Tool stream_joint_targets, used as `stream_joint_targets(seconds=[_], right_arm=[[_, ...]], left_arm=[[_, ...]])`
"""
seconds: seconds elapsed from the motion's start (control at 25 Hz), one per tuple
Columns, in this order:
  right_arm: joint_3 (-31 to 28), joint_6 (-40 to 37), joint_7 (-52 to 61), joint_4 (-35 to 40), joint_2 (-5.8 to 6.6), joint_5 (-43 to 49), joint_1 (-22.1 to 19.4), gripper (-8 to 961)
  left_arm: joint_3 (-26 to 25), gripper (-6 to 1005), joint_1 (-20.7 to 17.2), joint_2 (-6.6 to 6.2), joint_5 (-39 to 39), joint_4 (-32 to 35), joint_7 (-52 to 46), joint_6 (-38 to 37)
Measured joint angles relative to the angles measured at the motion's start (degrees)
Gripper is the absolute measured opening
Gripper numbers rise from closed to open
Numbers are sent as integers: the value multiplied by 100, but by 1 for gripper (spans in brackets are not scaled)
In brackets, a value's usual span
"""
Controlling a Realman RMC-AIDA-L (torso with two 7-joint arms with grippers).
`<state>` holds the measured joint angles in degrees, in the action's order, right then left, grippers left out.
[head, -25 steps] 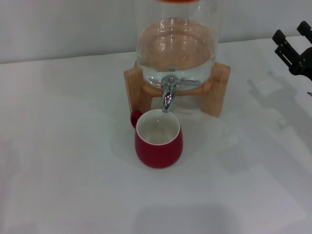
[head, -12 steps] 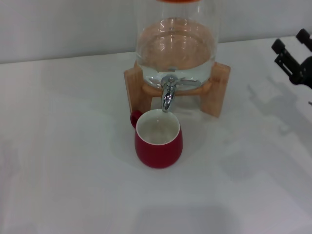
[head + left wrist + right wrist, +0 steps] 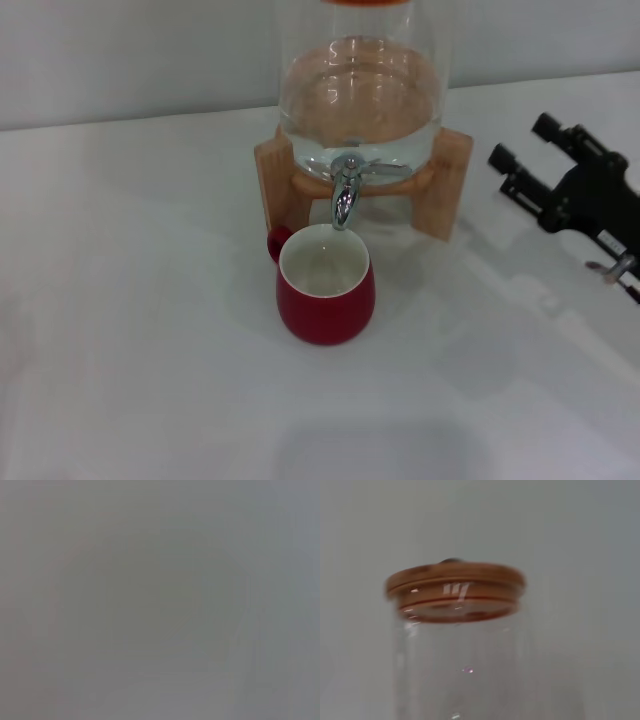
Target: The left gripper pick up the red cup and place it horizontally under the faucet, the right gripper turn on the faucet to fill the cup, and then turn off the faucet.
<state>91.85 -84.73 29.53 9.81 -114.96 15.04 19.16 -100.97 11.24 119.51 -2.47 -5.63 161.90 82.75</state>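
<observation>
The red cup point(image 3: 325, 289) stands upright on the white table, its white inside up and its small handle to the back left. The chrome faucet point(image 3: 345, 197) points down just above the cup's back rim. It sits on a clear glass dispenser point(image 3: 360, 95) holding water, in a wooden stand point(image 3: 450, 180). My right gripper point(image 3: 522, 144) is open and empty, in the air to the right of the stand, fingers pointing left and back. My left gripper is out of view; the left wrist view shows only a blank grey surface.
The right wrist view shows the dispenser's upper glass and its wooden lid point(image 3: 455, 587) against a grey wall. The white table point(image 3: 130, 330) stretches wide to the left and in front of the cup.
My right gripper has moved left and down from the far right edge toward the wooden stand. The cup, the faucet and the dispenser have not moved.
</observation>
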Motion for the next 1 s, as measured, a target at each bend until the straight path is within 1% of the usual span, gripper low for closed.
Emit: stream_joint_targets(seconds=[0.2,0.68,1.0], right_arm=[[323,-8,1,6,0,0,80,718],[486,-8,76,15,0,87,252,718],[631,-42,129,64,-7,147,271,719]], left_arm=[[15,489,-41,12,0,26,0,71],[16,489,-26,16,26,27,0,119],[17,488,12,-6,28,27,0,77]])
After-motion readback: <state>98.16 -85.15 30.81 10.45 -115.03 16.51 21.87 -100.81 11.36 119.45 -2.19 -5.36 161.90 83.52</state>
